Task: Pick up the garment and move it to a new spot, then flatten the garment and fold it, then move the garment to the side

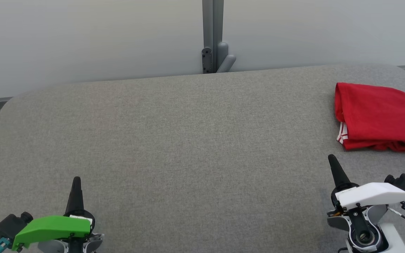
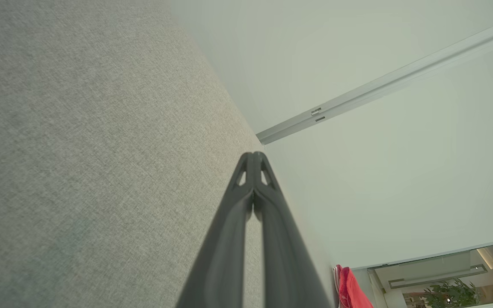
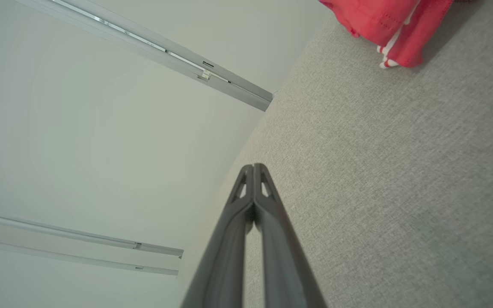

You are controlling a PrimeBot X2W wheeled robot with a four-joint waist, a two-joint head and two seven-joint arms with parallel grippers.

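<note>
The garment (image 1: 378, 117) is a red jersey with white trim and dark numerals, folded into a compact stack at the far right of the grey table (image 1: 188, 140), partly cut off by the frame edge. Its red edge also shows in the left wrist view, garment (image 2: 351, 291), and in the right wrist view, garment (image 3: 383, 25). My right gripper (image 1: 330, 158) is shut and empty, a short way in front of the garment. My left gripper (image 1: 76, 179) is shut and empty at the lower left, far from the garment. Fingers pressed together show as left gripper (image 2: 253, 155) and right gripper (image 3: 253, 167).
A pale wall with a grey vertical post (image 1: 212, 35) runs behind the table's far edge. The table's corners are rounded at the left and right. A wide stretch of grey fabric lies between the two grippers.
</note>
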